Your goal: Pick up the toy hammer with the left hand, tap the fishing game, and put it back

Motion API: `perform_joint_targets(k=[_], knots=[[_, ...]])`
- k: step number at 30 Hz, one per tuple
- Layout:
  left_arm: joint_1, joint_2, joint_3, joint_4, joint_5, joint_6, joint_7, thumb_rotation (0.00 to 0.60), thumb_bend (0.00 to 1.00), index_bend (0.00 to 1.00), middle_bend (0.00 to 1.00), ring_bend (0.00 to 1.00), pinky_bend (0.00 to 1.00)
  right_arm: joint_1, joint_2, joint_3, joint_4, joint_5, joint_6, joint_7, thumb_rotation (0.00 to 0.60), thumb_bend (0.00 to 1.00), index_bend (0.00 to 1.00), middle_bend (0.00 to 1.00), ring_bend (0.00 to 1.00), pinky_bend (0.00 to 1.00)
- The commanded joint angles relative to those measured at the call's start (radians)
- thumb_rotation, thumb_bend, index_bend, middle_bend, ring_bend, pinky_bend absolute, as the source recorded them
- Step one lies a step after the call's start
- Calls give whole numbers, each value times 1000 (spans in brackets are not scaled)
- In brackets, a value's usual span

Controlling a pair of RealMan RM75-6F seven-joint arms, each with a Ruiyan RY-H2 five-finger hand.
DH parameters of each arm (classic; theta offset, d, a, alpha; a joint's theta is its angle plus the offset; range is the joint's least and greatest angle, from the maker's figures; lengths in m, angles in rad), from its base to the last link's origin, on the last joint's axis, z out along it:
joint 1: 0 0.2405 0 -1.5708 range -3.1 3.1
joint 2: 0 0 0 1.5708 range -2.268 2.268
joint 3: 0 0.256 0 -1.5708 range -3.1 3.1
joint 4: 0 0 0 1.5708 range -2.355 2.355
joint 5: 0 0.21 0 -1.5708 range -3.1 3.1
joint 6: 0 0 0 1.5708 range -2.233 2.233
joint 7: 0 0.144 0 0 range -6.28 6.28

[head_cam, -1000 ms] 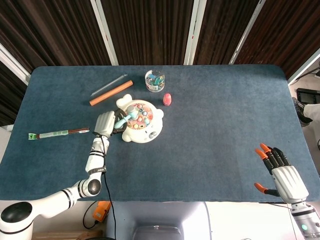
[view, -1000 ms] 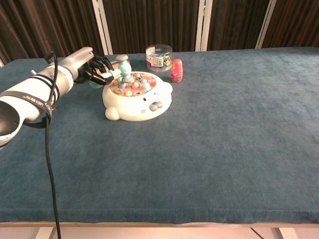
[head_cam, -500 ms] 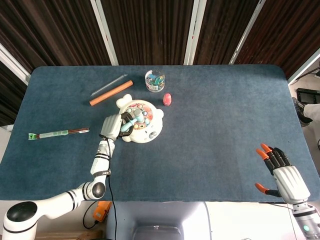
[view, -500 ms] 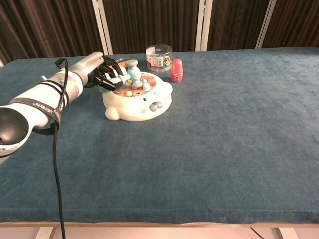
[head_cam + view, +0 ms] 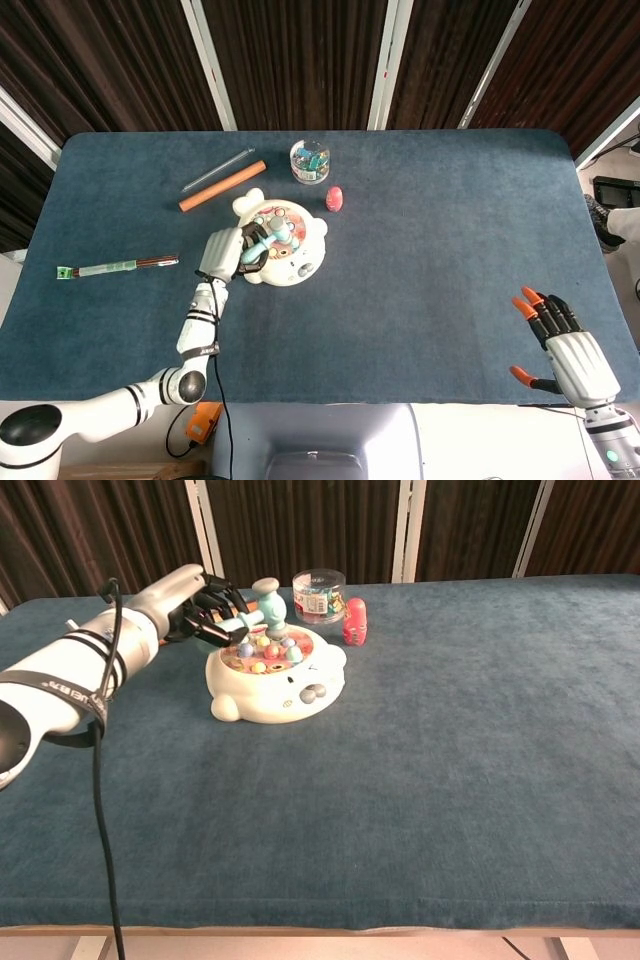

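The left hand's (image 5: 195,608) dark fingers (image 5: 222,602) wrap the handle of the toy hammer (image 5: 262,600), whose head hangs just above the fishing game (image 5: 275,675), toward the counter's (image 5: 450,740) far left. At the near right corner, the right hand (image 5: 565,345) holds nothing, fingers spread.

White-shelled left hand (image 5: 190,605), black fingers (image 5: 222,600), orange-tipped right hand (image 5: 566,350), black cable

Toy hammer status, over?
Left hand grips toy hammer, head just above fishing game. Right hand open, idle. Nothing blocking.
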Motion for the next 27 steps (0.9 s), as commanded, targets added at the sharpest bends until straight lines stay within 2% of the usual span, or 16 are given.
perform_joint_targets(k=[1, 5, 11, 20, 27], knots=[[69, 73, 54, -120, 42, 57, 12, 600, 901, 614, 936, 1000, 1000, 1, -2, -2, -1, -4, -2, -5, 600, 327, 0, 0, 0, 0], [146, 104, 126, -170, 82, 120, 5, 600, 868, 626, 936, 1000, 1000, 2, -5, -4, -3, -7, -6, -13, 600, 327, 0, 0, 0, 0], [228, 96, 221, -131, 144, 155, -52, 600, 834, 634, 927, 999, 1000, 6, -12, -9, -5, -14, -13, -27, 600, 327, 0, 0, 0, 0], [272, 7, 258, 47, 202, 174, -115, 600, 784, 646, 892, 934, 1000, 8, -16, -11, -7, -20, -15, -33, 600, 326, 0, 0, 0, 0], [281, -27, 264, 109, 219, 163, -139, 600, 732, 651, 841, 844, 1000, 7, -14, -13, -7, -23, -12, -29, 600, 326, 0, 0, 0, 0]])
